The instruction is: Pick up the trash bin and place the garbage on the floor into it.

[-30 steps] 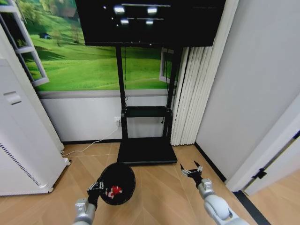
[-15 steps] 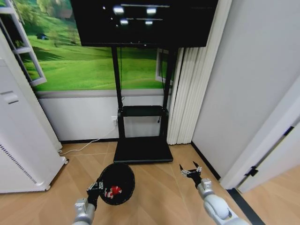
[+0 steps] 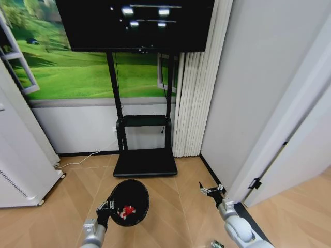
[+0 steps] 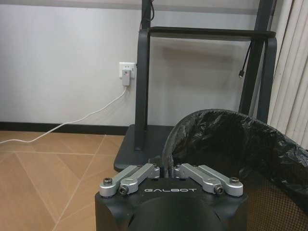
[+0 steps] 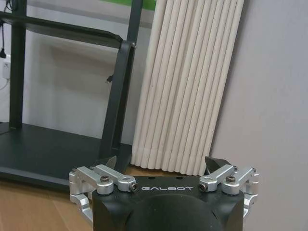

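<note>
Left gripper (image 3: 106, 207) pinching the rim of the trash bin (image 3: 129, 201), held up over the wood floor (image 3: 165, 206), with red-and-white garbage (image 3: 125, 210) already inside. Right gripper (image 3: 213, 190) spread wide and holding nothing, close to the white wall (image 3: 248, 103). Could bump that wall on a turn, or tip the bin and spill, with just a thin rim pinched.

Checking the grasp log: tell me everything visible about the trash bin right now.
The trash bin is small, round and black, lined with a crinkled black plastic bag folded over its rim; its wall looks like fine mesh in the left wrist view. The left pincer is shut on the near rim, holding it over the wooden floor, tipped so its mouth faces the head camera. A red-and-white item lies inside. The TV stand's base lies beyond it. Nothing else touches the bin.
</note>
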### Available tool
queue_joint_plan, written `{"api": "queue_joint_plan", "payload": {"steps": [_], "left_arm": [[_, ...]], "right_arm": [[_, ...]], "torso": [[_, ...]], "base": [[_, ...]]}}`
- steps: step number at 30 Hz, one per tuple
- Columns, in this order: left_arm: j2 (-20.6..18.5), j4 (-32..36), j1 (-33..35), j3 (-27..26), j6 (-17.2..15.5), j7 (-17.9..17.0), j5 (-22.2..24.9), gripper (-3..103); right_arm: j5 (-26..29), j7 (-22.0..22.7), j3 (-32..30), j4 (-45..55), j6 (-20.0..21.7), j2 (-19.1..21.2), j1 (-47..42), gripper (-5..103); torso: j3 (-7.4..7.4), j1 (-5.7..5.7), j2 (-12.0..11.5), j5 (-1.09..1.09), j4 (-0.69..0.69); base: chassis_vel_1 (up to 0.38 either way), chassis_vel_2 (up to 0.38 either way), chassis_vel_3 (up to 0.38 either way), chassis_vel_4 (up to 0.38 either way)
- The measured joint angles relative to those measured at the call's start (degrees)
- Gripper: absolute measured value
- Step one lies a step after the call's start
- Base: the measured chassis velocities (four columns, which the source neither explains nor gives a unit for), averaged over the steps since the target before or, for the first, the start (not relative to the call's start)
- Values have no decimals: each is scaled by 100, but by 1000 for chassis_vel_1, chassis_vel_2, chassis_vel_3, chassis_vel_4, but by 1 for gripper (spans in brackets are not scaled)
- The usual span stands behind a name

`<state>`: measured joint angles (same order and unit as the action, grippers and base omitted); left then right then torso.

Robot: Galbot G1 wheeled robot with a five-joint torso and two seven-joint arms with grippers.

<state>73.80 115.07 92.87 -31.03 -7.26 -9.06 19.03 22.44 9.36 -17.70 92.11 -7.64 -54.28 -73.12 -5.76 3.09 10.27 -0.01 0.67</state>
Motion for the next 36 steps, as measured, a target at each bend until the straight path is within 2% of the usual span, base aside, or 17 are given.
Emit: {"api": "queue_joint_plan", "payload": {"steps": [19, 28, 36], "left_arm": [[-6, -13, 22, -26, -7, -14, 8, 7], [37, -59, 26, -28, 17, -7, -23, 7], [49, -79, 30, -29, 45, -2, -40, 7]], "right_arm": [[14, 8, 78, -237, 67, -18, 25, 100], [-358, 63, 53, -398, 7, -57, 65, 100], [-316, 34, 153, -657, 112, -45, 191, 100]], "torso": [[-1, 2, 0, 1, 1], [1, -2, 1, 1, 0], [-1, -1, 0, 1, 1]], "base": [[61, -45, -64, 48], [189, -191, -196, 188], [22, -29, -10, 23]]}}
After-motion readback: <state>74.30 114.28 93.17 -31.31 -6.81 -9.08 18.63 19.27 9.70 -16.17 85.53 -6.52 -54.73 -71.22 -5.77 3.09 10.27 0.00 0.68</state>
